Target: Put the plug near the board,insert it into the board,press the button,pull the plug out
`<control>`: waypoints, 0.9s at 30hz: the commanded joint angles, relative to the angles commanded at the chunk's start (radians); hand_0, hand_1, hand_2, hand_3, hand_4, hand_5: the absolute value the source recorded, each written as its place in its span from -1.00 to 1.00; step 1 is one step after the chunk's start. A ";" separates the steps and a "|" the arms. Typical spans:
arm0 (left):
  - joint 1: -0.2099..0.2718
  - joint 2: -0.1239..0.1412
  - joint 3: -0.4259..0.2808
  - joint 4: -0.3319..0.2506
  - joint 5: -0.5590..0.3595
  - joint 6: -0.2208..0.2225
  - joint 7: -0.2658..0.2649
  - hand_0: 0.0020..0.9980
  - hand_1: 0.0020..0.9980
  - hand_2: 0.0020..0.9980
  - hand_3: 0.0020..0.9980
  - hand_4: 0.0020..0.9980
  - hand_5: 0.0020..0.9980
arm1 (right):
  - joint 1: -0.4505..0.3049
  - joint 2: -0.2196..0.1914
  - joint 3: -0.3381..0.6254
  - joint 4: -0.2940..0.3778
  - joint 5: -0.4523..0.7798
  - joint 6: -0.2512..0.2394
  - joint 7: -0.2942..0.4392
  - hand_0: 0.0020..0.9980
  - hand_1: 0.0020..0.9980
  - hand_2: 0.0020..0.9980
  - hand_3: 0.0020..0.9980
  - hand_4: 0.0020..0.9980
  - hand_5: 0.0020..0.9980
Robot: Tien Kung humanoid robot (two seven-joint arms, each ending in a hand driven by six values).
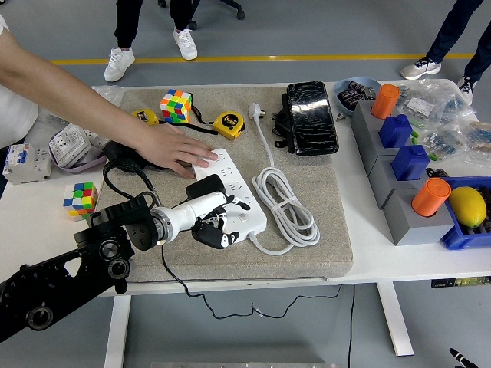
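Observation:
The white power strip (239,186) lies on the grey mat (322,238), its white cord coiled (289,205) to the right. My left hand (212,217) hovers over the strip's near end, white fingers curled near a black plug (218,232). The plug touches the strip's near face, clear of my fingers. The plug's black cable (170,270) runs off the table's front edge. A person's hand (179,152) reaches in from the left and rests flat on the strip's far end.
A Rubik's cube (175,105) and yellow tape measures (228,124) lie at the mat's far side, a black pouch (311,115) behind the cord. A second cube (80,198) sits left. Grey blocks with orange and blue pieces (406,180) and a lemon (468,205) stand right.

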 joint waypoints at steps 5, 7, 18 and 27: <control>-0.008 -0.001 0.017 0.013 -0.006 -0.003 0.004 -0.89 -0.82 -0.68 0.67 0.16 -1.00 | 0.003 -0.001 -0.003 0.000 0.001 0.000 0.000 0.14 0.28 0.24 0.10 0.94 0.08; -0.011 0.000 0.024 0.018 -0.011 -0.005 0.004 -0.89 -0.82 -0.68 0.67 0.16 -1.00 | 0.003 -0.002 -0.002 0.001 0.000 0.000 0.000 0.14 0.28 0.24 0.10 0.94 0.08; -0.018 -0.003 0.040 0.050 -0.022 0.002 -0.001 -0.89 -0.82 -0.68 0.67 0.13 -1.00 | 0.003 -0.005 -0.007 0.000 0.001 0.000 0.000 0.14 0.28 0.24 0.10 0.94 0.08; -0.021 -0.001 0.044 0.067 -0.021 0.005 -0.002 -0.89 -0.82 -0.68 0.66 0.12 -1.00 | 0.002 -0.005 -0.007 0.001 0.000 0.000 -0.001 0.14 0.28 0.24 0.10 0.94 0.08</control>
